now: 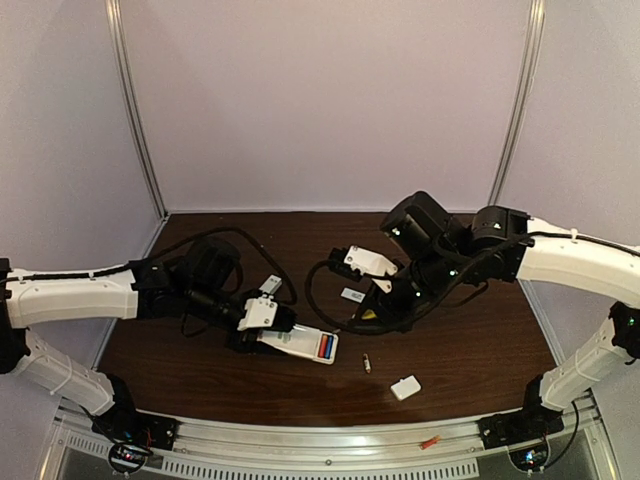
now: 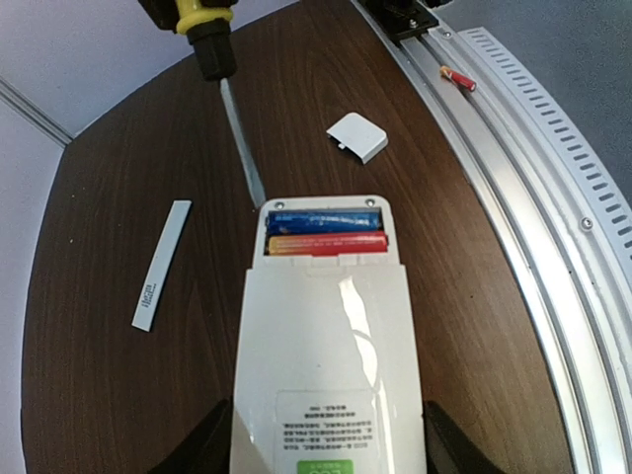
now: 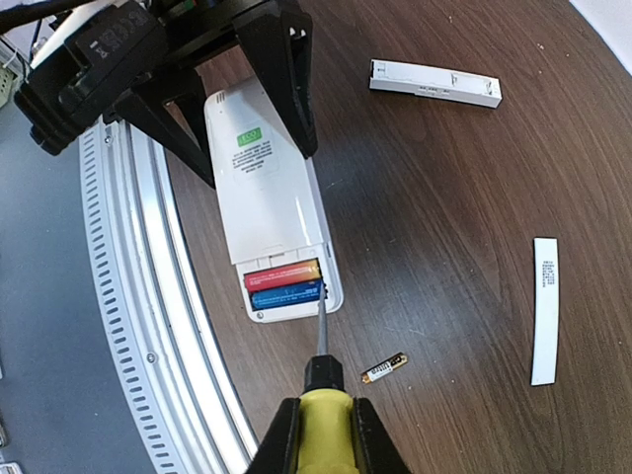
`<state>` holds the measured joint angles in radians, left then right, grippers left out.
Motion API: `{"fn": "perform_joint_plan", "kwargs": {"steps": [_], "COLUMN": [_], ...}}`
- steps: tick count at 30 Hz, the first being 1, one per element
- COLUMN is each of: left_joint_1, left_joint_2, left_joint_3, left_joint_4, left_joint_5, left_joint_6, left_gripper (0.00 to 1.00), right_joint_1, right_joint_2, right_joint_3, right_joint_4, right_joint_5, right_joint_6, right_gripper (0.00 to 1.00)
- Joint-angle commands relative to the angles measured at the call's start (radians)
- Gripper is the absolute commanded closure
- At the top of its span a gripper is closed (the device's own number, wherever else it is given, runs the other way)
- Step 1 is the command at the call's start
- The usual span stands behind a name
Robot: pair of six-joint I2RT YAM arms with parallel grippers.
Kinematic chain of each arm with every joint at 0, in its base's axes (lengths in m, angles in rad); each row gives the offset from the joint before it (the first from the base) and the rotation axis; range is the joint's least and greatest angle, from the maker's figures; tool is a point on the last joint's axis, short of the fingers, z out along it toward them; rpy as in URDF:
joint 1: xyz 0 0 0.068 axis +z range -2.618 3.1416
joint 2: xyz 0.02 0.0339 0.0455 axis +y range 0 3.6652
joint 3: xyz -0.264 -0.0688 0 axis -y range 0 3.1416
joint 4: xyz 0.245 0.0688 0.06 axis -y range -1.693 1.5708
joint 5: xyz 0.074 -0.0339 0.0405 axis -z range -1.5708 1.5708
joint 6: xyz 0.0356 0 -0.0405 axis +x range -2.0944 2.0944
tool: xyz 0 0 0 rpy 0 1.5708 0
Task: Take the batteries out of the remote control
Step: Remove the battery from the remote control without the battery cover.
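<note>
**Screwdriver tip at the open battery bay**

The right tool (image 3: pixel 323 420), at the bottom centre of its own wrist view, is pinched tight on the yellow handle of a screwdriver (image 3: pixel 321 377). The thin shaft runs up the frame, and its tip rests at the edge of the open compartment of the remote control (image 3: pixel 265 188), right by the end of the blue cell. Two batteries (image 3: pixel 284 283) lie side by side in that compartment, the gold-and-red one above the blue one in this view.

The left tool (image 3: pixel 255 163), in the upper left, straddles the closed end of the remote, its fingers pressed against the two long sides and holding the remote up above the dark wooden surface (image 3: pixel 444 197).

A loose battery (image 3: pixel 383 368) lies on the wood just right of the screwdriver's shaft. In the left wrist view a small white cover (image 2: pixel 357 135) lies above the remote, a white strip (image 2: pixel 161 265) lies at the left, and another battery (image 2: pixel 457 78) sits on the metal rail (image 2: pixel 513 197) at the upper right.
</note>
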<state>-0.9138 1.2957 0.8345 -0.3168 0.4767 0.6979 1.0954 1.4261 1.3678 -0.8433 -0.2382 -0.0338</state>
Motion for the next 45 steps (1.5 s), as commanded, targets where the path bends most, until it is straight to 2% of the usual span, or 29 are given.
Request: {"fn": "perform_joint_plan", "kwargs": {"steps": [1, 21, 45], "left_joint_1": [-0.008, -0.009, -0.010], "left_joint_2": [-0.032, -0.043, -0.017], "left_joint_3": [0.031, 0.020, 0.021], "left_joint_4": [0.015, 0.015, 0.022], "left_joint_5": [0.036, 0.046, 0.044], "left_joint_6": [-0.003, -0.005, -0.012], "left_gripper": [1.00, 1.00, 1.00], "right_joint_1": [0.015, 0.025, 0.027], "right_joint_2": [0.009, 0.021, -0.032], "right_joint_3": [-0.013, -0.017, -0.066], "right_joint_4": [0.022, 0.033, 0.064], "right_joint_5": [0.014, 0.078, 0.041], "right_joint_6": [-0.019, -0.023, -0.004], "right_gripper": [1.00, 1.00, 1.00]}}
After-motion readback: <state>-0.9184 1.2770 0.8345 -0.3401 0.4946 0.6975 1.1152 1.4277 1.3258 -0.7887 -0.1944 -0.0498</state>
